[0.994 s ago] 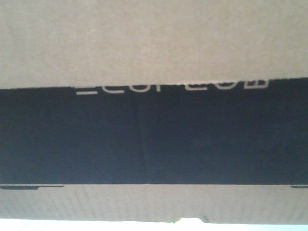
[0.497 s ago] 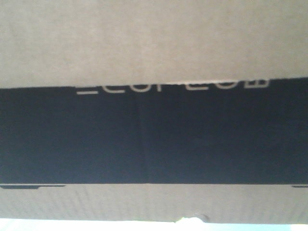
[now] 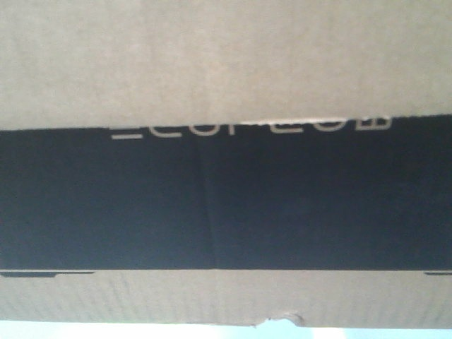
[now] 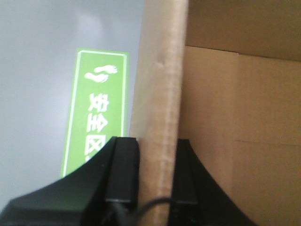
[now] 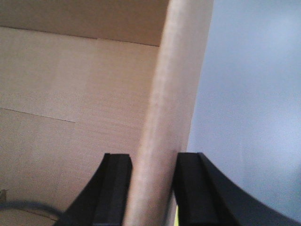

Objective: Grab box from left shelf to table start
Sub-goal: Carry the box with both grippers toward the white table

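Left gripper (image 4: pixel 155 146): black jaws closed on an upright wall of the box (image 4: pixel 160 84), one jaw each side; right gripper (image 5: pixel 153 160): black jaws likewise clamped across a box wall.

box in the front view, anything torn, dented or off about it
Yes, minor wear. The box has a small ragged tear in its lower edge, and a faint vertical crease runs down the black panel. The overlapping cardboard above also hides the tops of the lettering.

Our left hand (image 4: pixel 154 155) has matte black fingers (image 4: pixel 121 169) with flat rectangular faces, flaring into curved black shoulders. A thin dark cable (image 4: pixel 149 204) loops just below them. Our right hand (image 5: pixel 153 162) looks identical.
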